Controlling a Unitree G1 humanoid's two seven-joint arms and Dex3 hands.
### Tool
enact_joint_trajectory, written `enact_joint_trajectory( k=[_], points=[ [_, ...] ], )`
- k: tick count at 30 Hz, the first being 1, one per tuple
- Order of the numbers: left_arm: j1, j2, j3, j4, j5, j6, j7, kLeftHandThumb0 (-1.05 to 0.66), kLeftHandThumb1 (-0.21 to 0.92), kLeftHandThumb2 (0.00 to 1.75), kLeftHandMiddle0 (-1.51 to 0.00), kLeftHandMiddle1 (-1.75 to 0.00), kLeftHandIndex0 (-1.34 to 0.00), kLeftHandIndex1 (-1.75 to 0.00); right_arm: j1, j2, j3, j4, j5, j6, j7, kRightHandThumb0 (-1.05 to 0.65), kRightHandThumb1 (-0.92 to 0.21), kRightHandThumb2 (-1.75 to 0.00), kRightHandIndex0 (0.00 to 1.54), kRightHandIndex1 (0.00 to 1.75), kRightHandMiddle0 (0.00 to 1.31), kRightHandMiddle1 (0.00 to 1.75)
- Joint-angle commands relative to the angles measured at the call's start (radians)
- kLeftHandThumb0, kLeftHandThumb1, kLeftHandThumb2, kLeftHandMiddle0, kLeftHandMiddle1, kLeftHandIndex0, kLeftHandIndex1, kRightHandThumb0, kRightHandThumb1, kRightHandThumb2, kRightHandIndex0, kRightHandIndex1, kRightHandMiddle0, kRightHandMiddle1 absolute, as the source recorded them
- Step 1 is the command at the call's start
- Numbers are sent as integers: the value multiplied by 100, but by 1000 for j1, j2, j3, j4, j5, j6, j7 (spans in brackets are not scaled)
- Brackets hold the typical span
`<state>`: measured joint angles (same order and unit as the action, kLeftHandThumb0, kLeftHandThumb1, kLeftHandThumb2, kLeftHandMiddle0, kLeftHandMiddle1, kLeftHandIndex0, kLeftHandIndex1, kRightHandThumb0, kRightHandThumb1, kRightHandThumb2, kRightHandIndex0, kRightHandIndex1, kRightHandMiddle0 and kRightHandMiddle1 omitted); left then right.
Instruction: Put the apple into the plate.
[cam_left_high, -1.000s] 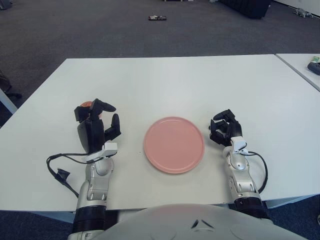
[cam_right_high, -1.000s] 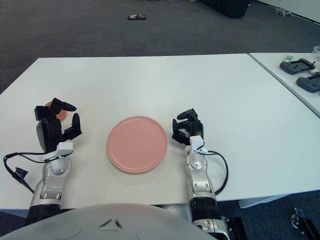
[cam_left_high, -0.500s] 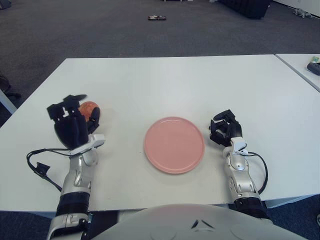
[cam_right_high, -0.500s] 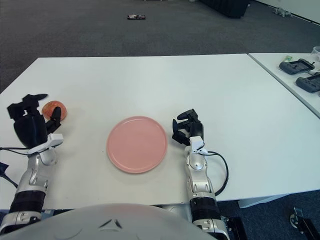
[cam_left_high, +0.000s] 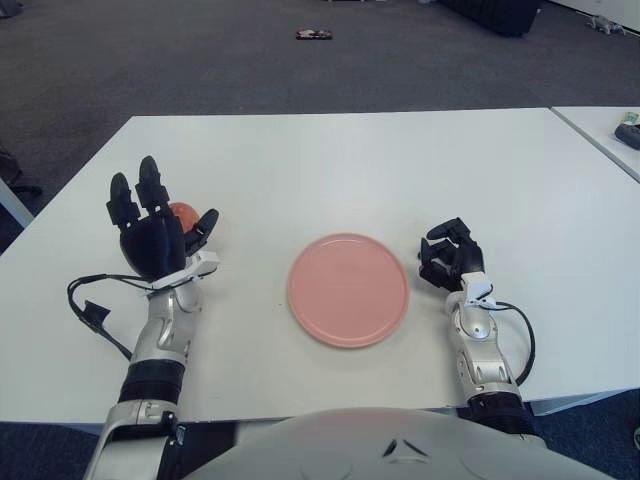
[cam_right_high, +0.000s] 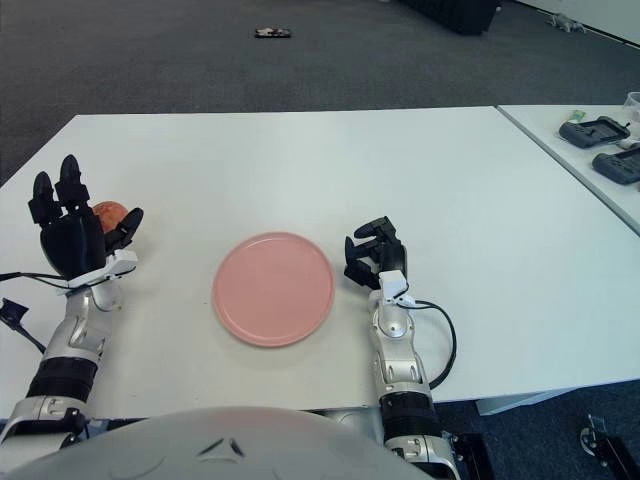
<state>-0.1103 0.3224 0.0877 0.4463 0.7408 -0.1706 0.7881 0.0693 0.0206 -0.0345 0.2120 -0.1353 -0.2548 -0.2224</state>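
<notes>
The left hand (cam_left_high: 152, 235) is hovering with its 3 fingers spread, gripping nothing, directly in front of the apple (cam_left_high: 182, 213), which is sitting on the table (cam_left_high: 330, 160) left of the plate (cam_left_high: 348, 289), while the curled right hand (cam_left_high: 449, 259) is resting beside the plate's other edge.

The table (cam_left_high: 330, 160) has a smooth, matt white top. The pink plate (cam_left_high: 348, 289) looks smooth with a faint sheen. At nine o'clock of it, the apple (cam_left_high: 182, 213) shows smooth reddish skin. Both forearms look like silvery metal.
</notes>
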Motion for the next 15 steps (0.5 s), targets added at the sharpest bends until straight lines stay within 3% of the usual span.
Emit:
enact_joint_trajectory(
  k=[1, 15],
  points=[
    [-37, 57, -18, 99, -28, -16, -25, -105, 63, 64, 0, 0, 0, 0, 9, -4, -4, 3, -7, 29, -5, -40, -58, -100, 65, 139, 41, 175],
    [-120, 128, -112, 282, -66, -48, -40, -105, 63, 62, 0, 0, 0, 0, 11, -5, -6, -2, -5, 27, -5, -41, -56, -102, 66, 139, 42, 175]
  ],
)
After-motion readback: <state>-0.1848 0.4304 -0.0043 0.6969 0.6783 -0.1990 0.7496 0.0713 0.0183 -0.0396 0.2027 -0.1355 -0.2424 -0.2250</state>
